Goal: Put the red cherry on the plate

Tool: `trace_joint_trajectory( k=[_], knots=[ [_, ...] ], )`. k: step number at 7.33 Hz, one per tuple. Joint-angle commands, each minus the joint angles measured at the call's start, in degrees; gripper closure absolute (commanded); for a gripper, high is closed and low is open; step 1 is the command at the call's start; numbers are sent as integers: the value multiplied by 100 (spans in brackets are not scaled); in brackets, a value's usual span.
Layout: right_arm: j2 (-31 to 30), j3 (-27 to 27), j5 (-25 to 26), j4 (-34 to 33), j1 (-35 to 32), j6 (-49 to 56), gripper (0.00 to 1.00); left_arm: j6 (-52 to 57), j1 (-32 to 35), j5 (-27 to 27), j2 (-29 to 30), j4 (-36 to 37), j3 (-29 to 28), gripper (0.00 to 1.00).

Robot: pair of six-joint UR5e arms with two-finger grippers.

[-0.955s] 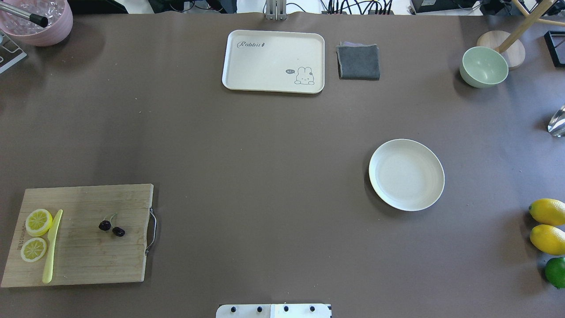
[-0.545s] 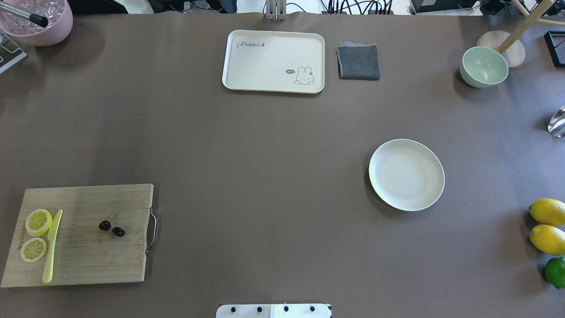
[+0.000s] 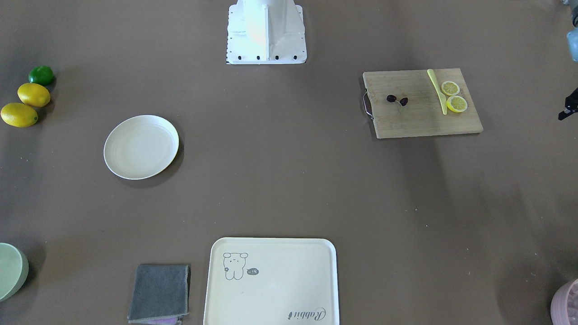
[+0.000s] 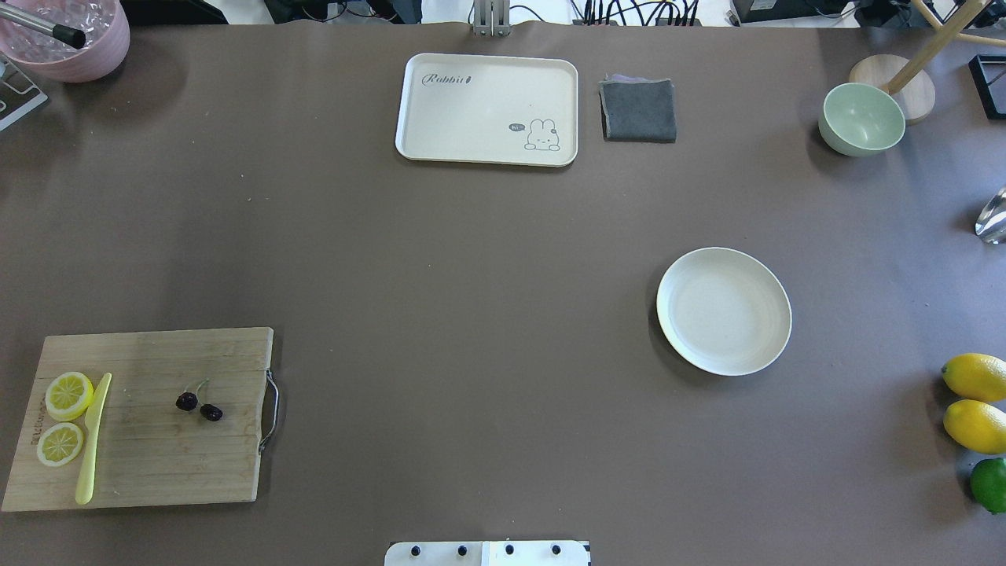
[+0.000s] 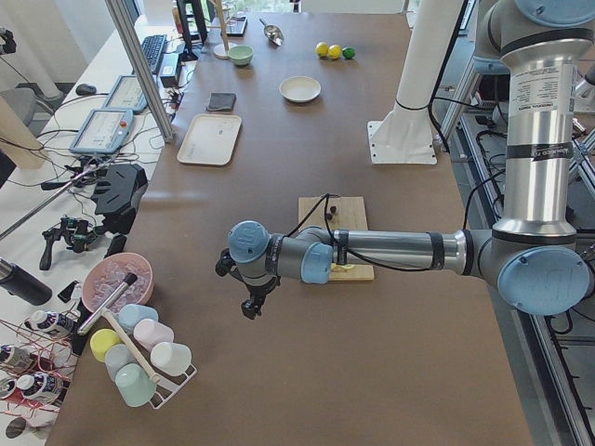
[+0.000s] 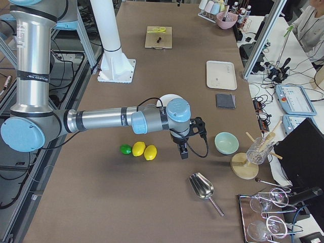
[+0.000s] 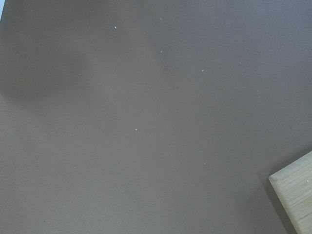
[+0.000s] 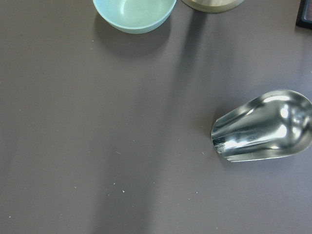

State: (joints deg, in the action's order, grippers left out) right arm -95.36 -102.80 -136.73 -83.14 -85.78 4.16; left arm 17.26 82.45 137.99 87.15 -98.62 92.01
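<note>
The red cherry (image 4: 198, 406), two tiny dark fruits on thin stems, lies on a wooden cutting board (image 4: 141, 472) at the near left, also seen as the cherry (image 3: 397, 99). Right of centre sits the round cream plate (image 4: 724, 310), bare in the front-facing view too (image 3: 141, 146). The left side view best shows my left gripper (image 5: 249, 305), which hangs over bare table past the board's outer end. My right gripper (image 6: 183, 151) appears only in the right side view, hovering in front of the plate between the lemons and a green bowl. I cannot tell either gripper's state.
Two lemon slices (image 4: 69, 395) and a yellow knife (image 4: 93, 440) share the board. A cream tray (image 4: 486, 108), grey cloth (image 4: 638, 110) and green bowl (image 4: 861, 118) stand at the back. Lemons (image 4: 974, 377), a lime (image 4: 989, 483) and a metal scoop (image 8: 263, 126) lie far right.
</note>
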Motion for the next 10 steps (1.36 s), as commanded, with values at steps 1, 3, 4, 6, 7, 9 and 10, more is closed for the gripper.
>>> trace_joint_trajectory(
  k=[1, 3, 4, 6, 7, 9, 10],
  knots=[
    [419, 23, 128, 228, 856, -996, 0, -91, -10, 52, -14, -105, 97, 2],
    [501, -3, 321, 926, 1736, -2511, 0, -1602, -595, 0, -40, -113, 788, 2],
    [483, 6, 453, 1227, 2114, -2917, 0, -2717, -1103, -27, -110, -462, 1201, 2],
    [518, -3, 638, 1650, 2713, -3901, 0, -3414, -1652, -185, -303, -1619, 1171, 2],
    [527, 6, 900, 1835, 3107, -4288, 0, -3553, -1740, -89, -339, -2226, 1179, 2],
    [571, 58, 1358, 2003, 3706, -4905, 0, -4699, -2283, -122, -348, -2554, 1345, 2],
    [597, 172, 1368, 2056, 3813, -4925, 2, -5097, -2721, -663, -357, -3157, 1381, 2]
  ],
)
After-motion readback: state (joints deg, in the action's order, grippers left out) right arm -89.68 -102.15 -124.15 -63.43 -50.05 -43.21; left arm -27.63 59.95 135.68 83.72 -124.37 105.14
